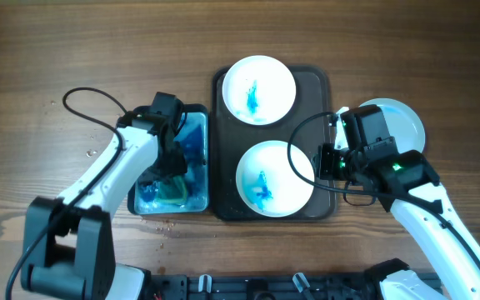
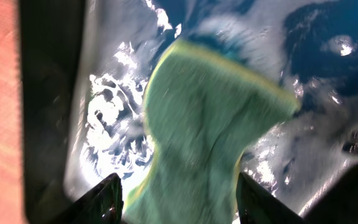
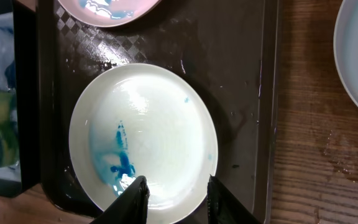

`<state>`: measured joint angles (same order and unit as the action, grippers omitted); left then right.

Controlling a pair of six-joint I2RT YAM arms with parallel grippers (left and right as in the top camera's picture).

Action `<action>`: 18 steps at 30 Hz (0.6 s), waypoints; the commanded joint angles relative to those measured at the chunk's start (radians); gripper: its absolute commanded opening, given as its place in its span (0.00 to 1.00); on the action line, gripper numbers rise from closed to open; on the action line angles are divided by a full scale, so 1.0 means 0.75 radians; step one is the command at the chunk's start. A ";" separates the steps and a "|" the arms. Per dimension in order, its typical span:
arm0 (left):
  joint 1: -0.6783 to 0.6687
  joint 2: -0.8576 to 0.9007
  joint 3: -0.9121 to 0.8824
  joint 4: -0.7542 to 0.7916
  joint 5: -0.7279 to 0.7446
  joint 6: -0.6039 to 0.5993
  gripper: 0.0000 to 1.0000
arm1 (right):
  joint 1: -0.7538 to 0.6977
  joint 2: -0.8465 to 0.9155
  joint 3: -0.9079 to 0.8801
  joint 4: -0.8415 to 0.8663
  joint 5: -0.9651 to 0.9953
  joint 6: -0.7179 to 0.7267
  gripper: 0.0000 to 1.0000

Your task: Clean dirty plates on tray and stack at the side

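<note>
While my left claw (image 2: 179, 200) sits low in the basin (image 2: 48, 124), I see its fingers (image 2: 110, 198) open around a green cloth (image 2: 197, 137) with a yellow edge. The cloth fans out from them over the wet, blue-tinted bottom. Overhead, that basin lies on the bench (image 1: 57, 50), touching the left side of the tray (image 1: 323, 83).

My right claw (image 3: 176, 190) is spread, one finger (image 3: 134, 198) over the rim of the near plate (image 3: 148, 130) and the other just off its edge. That edge runs across the gap between them. I cannot tell whether either finger touches it. This plate lies flat in the tray's nearer half, with a blue smear close to the claw's left finger.

Beyond it, the far plate (image 1: 259, 89) lies in the tray's other half, apart from the near one, with blue at its centre. A third plate (image 1: 402, 121) rests on the bench just right of the tray, partly hidden by my right arm.
</note>
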<state>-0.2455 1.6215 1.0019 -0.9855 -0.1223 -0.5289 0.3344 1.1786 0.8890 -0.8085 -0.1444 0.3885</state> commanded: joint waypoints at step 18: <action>0.011 -0.084 -0.201 0.187 0.112 -0.001 0.04 | -0.112 0.107 -0.002 -0.026 0.110 0.175 0.41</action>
<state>-0.2455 1.5723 0.7948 -0.7506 -0.0559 -0.5808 0.3054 1.2102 0.8890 -0.8307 -0.0696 0.4858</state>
